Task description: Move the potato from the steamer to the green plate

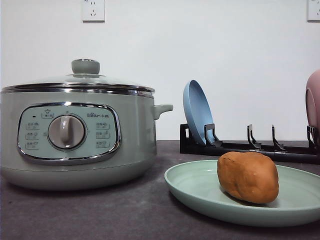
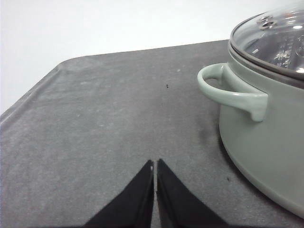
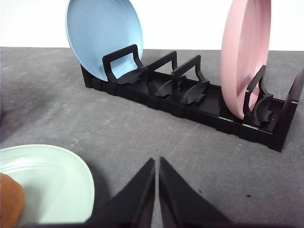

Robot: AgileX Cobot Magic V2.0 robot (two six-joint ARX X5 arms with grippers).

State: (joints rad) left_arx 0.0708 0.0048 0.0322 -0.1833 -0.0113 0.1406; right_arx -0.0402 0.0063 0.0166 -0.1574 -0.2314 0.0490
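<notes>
Potato [image 1: 248,176] lies on the green plate [image 1: 200,192], resting on the plate's bare inner surface near its middle, apart from the steamer [image 1: 75,130] that stands to the left on the dark table [image 1: 100,215]. A glass lid [image 1: 85,79] with a knob sits closed on the steamer; what is inside cannot be told. Its front panel carries a central dial [image 1: 66,132] ringed by small button labels too fine to read, and a brand mark at the upper right of the panel that looks like "Bear" followed by small characters. Behind the plate, a black rack [image 1: 250,145] holds a blue plate [image 1: 197,112] upright at its left end and a pink plate [image 3: 244,54] upright at its right end, with vacant slots between. The left gripper [image 2: 155,164] hangs over bare table beside the steamer's side handle [image 2: 228,90], fingertips nearly touching and holding nothing. The right gripper [image 3: 156,161] is likewise pinched together and holds nothing, near the green plate's rim.
</notes>
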